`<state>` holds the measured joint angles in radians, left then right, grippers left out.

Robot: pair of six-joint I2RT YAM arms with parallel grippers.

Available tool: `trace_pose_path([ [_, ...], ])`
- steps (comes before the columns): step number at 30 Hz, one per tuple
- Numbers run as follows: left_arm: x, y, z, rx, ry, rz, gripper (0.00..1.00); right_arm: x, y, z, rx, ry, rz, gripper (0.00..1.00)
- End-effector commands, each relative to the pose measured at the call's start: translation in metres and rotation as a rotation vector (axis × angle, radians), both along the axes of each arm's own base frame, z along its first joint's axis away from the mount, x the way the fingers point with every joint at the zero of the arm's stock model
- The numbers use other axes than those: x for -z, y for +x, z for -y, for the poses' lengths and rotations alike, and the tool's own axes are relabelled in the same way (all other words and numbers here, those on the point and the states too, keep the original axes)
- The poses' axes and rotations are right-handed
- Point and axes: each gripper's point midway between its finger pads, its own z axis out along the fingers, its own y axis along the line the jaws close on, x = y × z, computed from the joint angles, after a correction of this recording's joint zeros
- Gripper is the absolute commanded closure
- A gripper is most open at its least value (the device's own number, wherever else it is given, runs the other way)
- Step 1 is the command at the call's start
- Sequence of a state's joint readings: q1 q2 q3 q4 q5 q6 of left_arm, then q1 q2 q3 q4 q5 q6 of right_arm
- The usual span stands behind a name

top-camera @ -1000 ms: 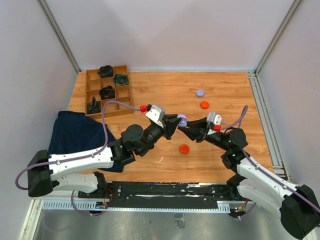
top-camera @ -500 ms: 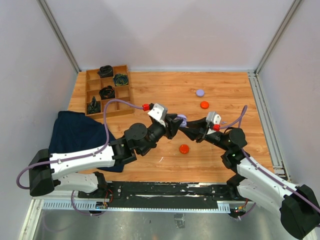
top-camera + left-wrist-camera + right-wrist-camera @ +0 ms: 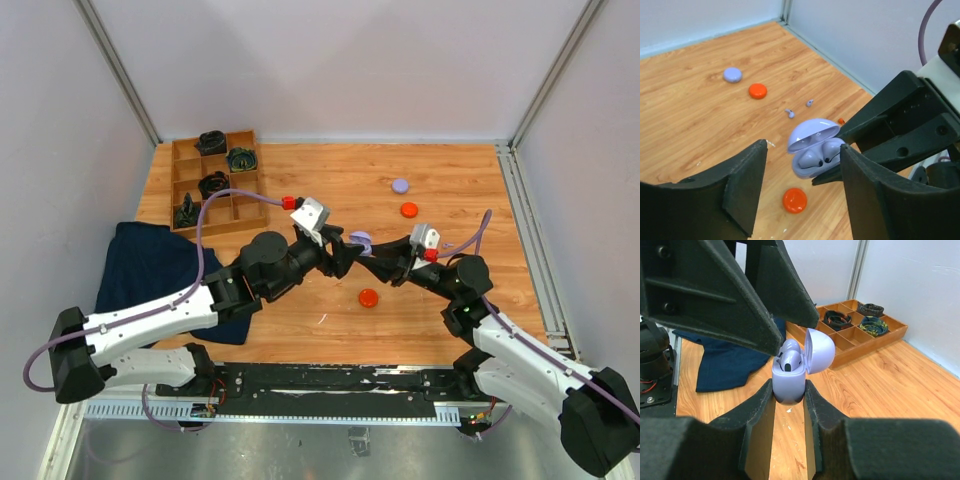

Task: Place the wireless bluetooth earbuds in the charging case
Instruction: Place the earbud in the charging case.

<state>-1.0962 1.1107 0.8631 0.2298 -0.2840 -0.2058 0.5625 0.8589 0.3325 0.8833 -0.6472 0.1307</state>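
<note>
Right wrist view: we saw the right gripper (image 3: 789,392) pinching the open lavender charging case (image 3: 796,371); the left gripper (image 3: 802,165) stood spread beside that case, holding nothing.

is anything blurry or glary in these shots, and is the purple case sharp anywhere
Right wrist view: the lavender plastic clamshell charging case is sharp, the right gripper's black fingers at the bottom edge softer. Left wrist view: case crisp, the left gripper's near fingers slightly blurred. Top view: even light, no harsh glare, but the case is tiny.
</note>
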Motion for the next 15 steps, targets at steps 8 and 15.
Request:
trace_pose_path([
  [8, -0.015, -0.02, -0.013, 0.264, -0.032, -0.078, 0.19, -0.021, -0.007, -0.008, -0.072, -0.01, 0.033, 0.96],
  [15, -0.011, -0.021, -0.015, 0.417, -0.099, -0.182, 0.12, -0.021, -0.012, -0.015, -0.132, -0.016, -0.004, 0.96],
])
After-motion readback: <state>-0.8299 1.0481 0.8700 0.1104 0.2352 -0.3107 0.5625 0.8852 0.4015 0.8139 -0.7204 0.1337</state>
